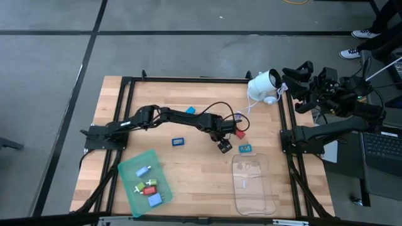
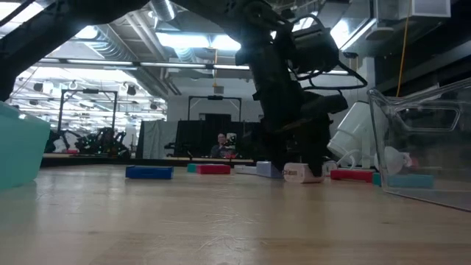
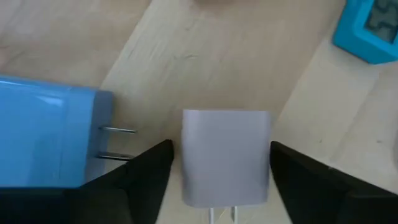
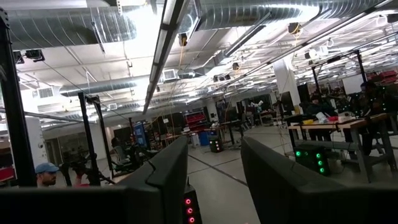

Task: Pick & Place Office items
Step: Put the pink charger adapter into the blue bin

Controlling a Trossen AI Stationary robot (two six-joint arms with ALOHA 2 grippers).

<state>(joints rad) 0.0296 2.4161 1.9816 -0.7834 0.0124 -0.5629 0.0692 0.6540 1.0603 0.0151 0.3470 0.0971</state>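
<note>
Two dark fingers of the left gripper (image 3: 221, 155) are spread wide around a white plug piece (image 3: 225, 155) lying on the wooden table (image 1: 195, 169), not yet clamped. Just beside it a light blue plug (image 3: 46, 140) is seen, farther off a teal item (image 3: 368, 28). Raised off the table's right edge, the right gripper (image 4: 214, 180) is parted and empty.
</note>
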